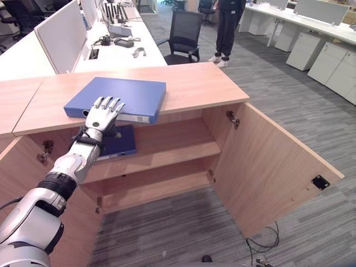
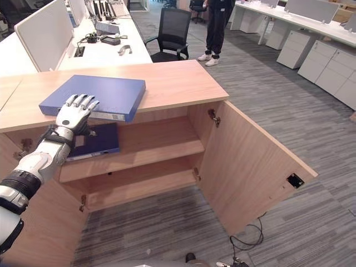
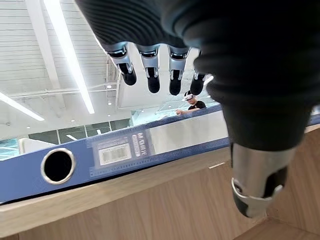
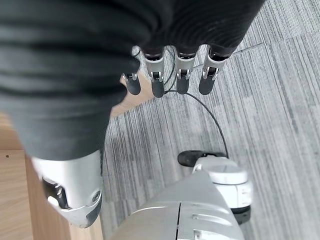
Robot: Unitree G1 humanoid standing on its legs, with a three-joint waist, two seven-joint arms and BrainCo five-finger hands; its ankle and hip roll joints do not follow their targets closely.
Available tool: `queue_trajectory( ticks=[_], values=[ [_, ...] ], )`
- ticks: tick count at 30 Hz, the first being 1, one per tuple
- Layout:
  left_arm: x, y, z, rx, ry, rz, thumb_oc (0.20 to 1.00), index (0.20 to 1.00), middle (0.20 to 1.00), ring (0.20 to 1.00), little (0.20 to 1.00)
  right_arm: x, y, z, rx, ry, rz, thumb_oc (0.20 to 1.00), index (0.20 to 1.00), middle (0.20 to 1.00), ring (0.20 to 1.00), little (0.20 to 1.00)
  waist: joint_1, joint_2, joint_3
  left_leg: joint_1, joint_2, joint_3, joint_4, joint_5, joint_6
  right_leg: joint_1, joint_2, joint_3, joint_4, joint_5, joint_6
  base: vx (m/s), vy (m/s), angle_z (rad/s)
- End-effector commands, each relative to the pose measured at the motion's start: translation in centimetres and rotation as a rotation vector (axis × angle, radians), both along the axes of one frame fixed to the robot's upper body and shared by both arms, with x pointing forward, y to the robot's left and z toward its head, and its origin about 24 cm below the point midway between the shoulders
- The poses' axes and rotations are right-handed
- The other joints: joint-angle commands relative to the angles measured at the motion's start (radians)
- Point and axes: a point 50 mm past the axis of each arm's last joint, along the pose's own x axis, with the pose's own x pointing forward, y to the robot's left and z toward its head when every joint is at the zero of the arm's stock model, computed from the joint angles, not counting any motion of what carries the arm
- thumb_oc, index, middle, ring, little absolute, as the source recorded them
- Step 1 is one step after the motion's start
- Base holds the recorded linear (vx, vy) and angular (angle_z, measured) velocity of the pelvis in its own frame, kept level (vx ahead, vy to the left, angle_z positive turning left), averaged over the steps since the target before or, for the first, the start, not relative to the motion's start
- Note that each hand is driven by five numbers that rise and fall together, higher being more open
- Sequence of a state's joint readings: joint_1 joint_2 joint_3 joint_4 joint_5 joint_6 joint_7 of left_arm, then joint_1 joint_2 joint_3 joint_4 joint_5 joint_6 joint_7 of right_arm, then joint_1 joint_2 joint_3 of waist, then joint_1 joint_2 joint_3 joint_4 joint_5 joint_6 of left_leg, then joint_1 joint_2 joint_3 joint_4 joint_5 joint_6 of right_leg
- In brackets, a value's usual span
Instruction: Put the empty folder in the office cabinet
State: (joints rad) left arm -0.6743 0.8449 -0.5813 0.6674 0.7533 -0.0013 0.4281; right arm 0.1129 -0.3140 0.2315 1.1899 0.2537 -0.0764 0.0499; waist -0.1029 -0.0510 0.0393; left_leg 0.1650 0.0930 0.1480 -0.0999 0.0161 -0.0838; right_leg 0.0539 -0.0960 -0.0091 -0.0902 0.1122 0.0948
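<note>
A blue folder [image 1: 128, 94] lies flat on the wooden top of the office cabinet [image 1: 200, 83], its labelled spine [image 3: 125, 151] facing me. My left hand [image 1: 103, 115] is raised at the folder's front edge. Its fingers [image 3: 151, 76] are straight above the spine and its thumb hangs below, in front of the cabinet's edge; nothing is gripped. My right hand [image 4: 183, 80] hangs with relaxed fingers over the carpet. Both cabinet doors stand open, showing two shelves.
A second, darker blue folder [image 1: 119, 142] lies on the upper shelf's left part. The right door [image 1: 272, 167] swings out wide over the carpet. Behind the cabinet are a white desk [image 1: 111, 53] with dividers, a black chair [image 1: 183, 33] and a standing person [image 1: 227, 28].
</note>
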Motion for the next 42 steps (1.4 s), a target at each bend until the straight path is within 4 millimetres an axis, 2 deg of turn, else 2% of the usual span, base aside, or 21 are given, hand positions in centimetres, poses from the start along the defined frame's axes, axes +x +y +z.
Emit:
queue_trajectory(
  ticks=[1,13,26,35,42],
  values=[
    [1.9,1.4,8.5,-0.047,-0.28,0.074,1.0,1.0,1.0,1.0,1.0,1.8,-1.2,0.5,-0.046,-0.033,0.021,1.0,1.0,1.0,1.0,1.0,-0.009,0.022,0.043,0.057,-0.018,-0.023,0.013,-0.106,-0.001,0.064,-0.029,0.0,0.061,-0.128,0.102,0.01,0.021,-0.05],
    [2.1,1.4,10.5,-0.029,-0.326,0.065,1.0,1.0,1.0,1.0,1.0,2.1,-0.9,0.5,-0.034,-0.04,0.036,1.0,1.0,1.0,1.0,1.0,-0.018,0.03,0.036,0.073,-0.025,-0.01,0.013,-0.119,0.006,0.058,-0.031,0.02,0.068,-0.126,0.107,0.02,0.026,-0.04],
    [2.5,1.2,10.8,-0.017,-0.306,0.065,1.0,1.0,1.0,1.0,1.0,2.5,-1.1,0.7,-0.04,-0.051,0.036,1.0,1.0,1.0,1.0,1.0,-0.037,0.048,0.033,0.083,-0.031,0.0,0.013,-0.124,0.012,0.052,-0.036,0.029,0.08,-0.128,0.111,0.02,0.018,-0.04],
    [2.6,1.9,10.6,-0.048,-0.295,0.099,1.0,1.0,1.0,1.0,1.0,2.6,-1.5,0.8,-0.052,-0.05,0.032,1.0,1.0,1.0,1.0,1.0,-0.046,0.04,0.042,0.08,-0.03,0.017,0.013,-0.127,0.014,0.03,-0.035,0.05,0.086,-0.122,0.119,0.01,0.016,-0.05],
    [2.8,1.5,10.1,-0.072,-0.287,0.092,1.0,1.0,1.0,1.0,1.0,2.9,-1.2,0.8,-0.051,-0.06,0.035,1.0,1.0,1.0,1.0,1.0,-0.047,0.03,0.051,0.069,-0.032,0.021,0.013,-0.128,0.018,0.015,-0.036,0.057,0.083,-0.117,0.122,0.0,0.011,-0.04]
  ],
)
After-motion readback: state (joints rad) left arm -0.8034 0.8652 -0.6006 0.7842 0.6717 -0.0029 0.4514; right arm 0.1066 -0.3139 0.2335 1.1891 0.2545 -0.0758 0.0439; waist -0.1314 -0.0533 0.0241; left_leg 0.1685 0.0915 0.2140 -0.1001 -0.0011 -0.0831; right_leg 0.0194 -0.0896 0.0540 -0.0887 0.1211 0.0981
